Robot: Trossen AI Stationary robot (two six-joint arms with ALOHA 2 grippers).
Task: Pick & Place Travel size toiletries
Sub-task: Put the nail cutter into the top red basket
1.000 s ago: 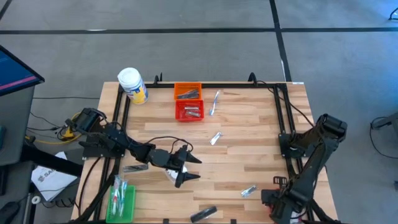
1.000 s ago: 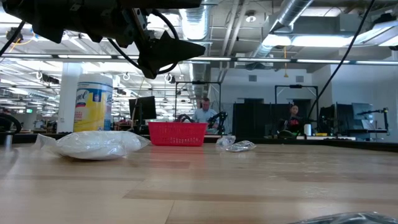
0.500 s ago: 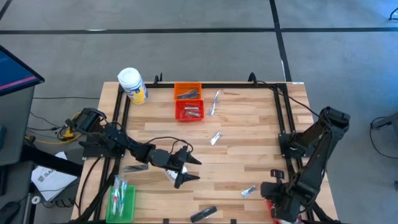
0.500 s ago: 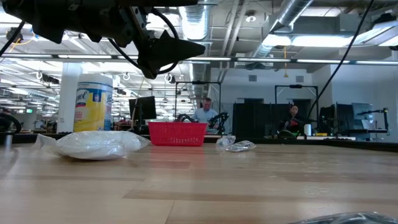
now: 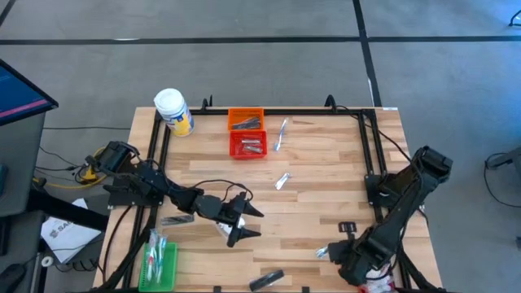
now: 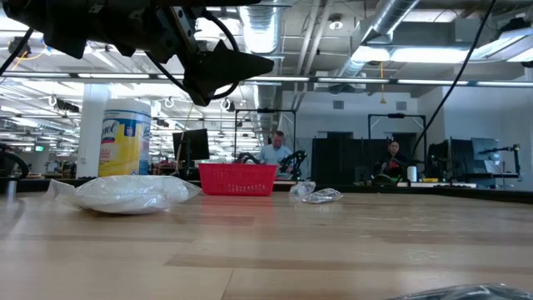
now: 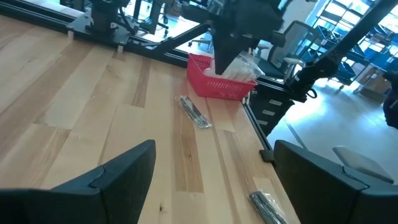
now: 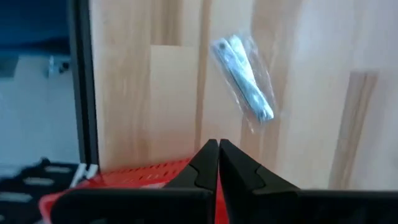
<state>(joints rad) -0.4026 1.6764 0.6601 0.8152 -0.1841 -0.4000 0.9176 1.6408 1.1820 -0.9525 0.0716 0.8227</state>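
right gripper (image 5: 340,254): clenched, empty, now swung inward along the tabletop's near edge beside a foil sachet (image 5: 326,250).
implication: approach judged begun; sachet not yet grasped.

Only a little lettering can be read. The white jar (image 6: 125,137) on the desk (image 6: 275,242) carries a yellow label with blue script across its top, which looks like 'Lysol'. From above, the jar (image 5: 172,111) shows only that yellow patch, and a paper (image 5: 65,234) on the floor has dark print with the letters 'SA'.
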